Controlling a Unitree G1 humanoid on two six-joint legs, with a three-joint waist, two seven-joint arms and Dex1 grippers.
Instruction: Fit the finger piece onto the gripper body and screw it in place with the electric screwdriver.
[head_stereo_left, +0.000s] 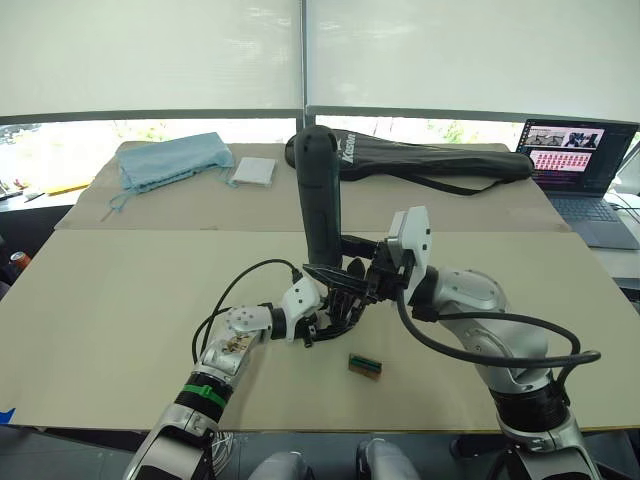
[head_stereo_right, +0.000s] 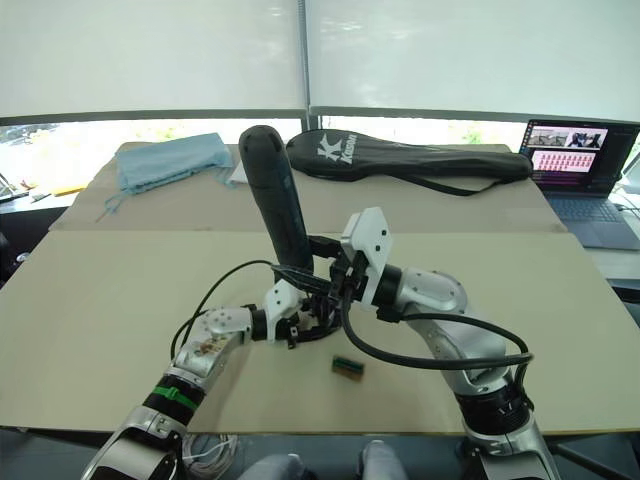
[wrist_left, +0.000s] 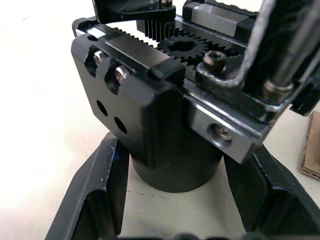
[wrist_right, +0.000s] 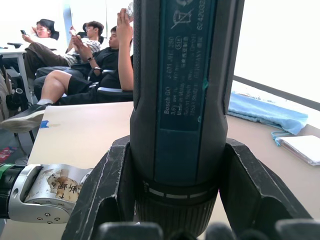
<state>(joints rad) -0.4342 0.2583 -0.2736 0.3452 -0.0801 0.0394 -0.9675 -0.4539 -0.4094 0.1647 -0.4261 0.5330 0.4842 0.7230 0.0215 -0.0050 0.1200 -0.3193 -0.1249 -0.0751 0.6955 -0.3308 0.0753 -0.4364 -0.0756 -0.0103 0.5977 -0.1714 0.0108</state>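
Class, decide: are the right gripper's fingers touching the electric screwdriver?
Touching. In the right wrist view, both fingers press against opposite sides of the electric screwdriver, with no gap showing at either side.

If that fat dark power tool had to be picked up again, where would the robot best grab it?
Around the thick round barrel of the electric screwdriver, low down near the collar, coming in from the side so one finger lands on each flank. It stands nearly upright, bit down, and the barrel is wide and even there. The right gripper holds it just so now.
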